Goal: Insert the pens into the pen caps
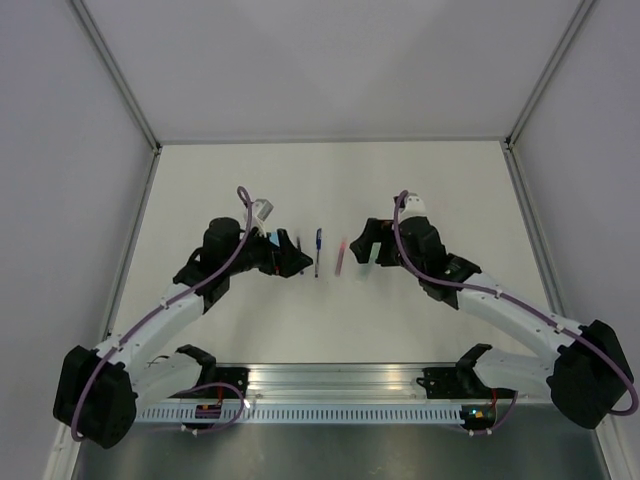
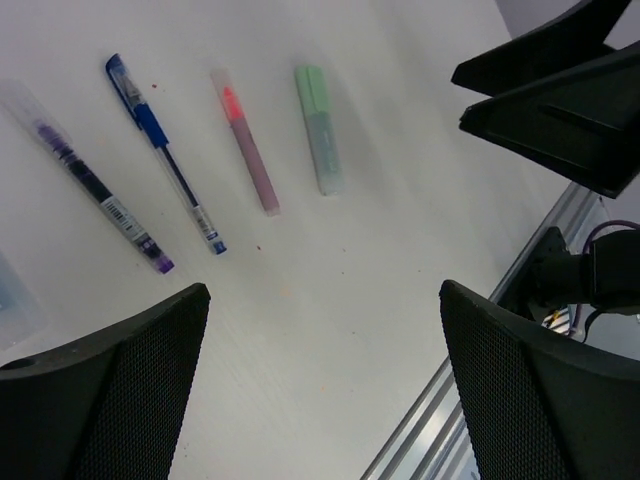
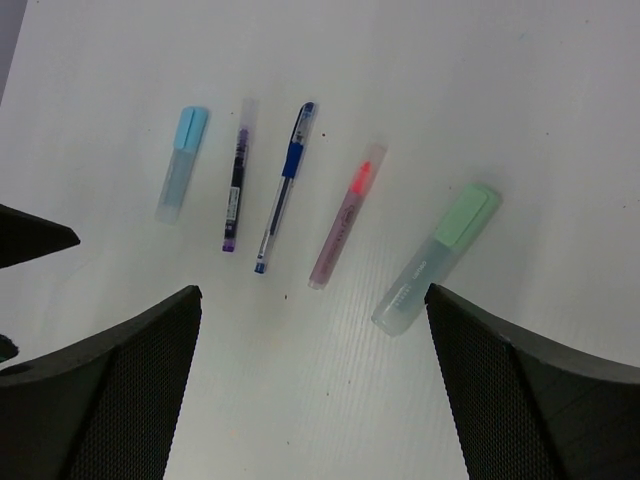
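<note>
Hovering over the white table (image 3: 530,90), the left gripper (image 2: 322,375) has its fingers spread and holds nothing. In the right wrist view we see five pens lying in a row, none touching: pale blue marker (image 3: 183,165), purple pen (image 3: 235,190), dark blue pen (image 3: 283,185), pink pen (image 3: 345,225), pale green marker (image 3: 437,258). We log the right gripper (image 3: 312,385) as spread too, empty, near the row.

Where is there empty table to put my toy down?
The far table, between the row of pens and the back wall, is bare. So is the strip between them and the metal rail. It's crowded between the left gripper and right gripper, where the pens lie.
</note>
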Available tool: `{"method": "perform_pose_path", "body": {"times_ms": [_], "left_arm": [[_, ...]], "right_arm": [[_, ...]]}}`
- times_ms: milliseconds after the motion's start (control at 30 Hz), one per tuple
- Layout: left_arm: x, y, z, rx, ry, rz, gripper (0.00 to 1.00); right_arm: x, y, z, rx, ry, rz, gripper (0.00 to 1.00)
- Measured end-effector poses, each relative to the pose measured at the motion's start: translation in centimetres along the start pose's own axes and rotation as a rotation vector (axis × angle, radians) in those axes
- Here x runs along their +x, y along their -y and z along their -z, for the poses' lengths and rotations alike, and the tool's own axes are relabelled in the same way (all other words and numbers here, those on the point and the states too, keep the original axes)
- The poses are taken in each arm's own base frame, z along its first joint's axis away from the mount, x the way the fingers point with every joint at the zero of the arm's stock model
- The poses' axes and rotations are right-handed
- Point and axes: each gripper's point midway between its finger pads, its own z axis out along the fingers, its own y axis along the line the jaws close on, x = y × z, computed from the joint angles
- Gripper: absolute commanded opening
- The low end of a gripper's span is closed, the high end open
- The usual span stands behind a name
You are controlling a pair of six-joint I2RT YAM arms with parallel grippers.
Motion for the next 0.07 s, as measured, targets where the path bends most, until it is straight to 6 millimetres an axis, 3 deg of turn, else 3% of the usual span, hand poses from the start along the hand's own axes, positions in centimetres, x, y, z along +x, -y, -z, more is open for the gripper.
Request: {"method": "perform_pose_path", "body": {"times_ms": [67], "left_arm": [[-0.62, 0.84, 0.46, 0.031, 0.029, -0.02, 1.0]], "right_arm": [[0.04, 0.03, 0.12, -0.002, 0.002, 0.0, 0.98]]}}
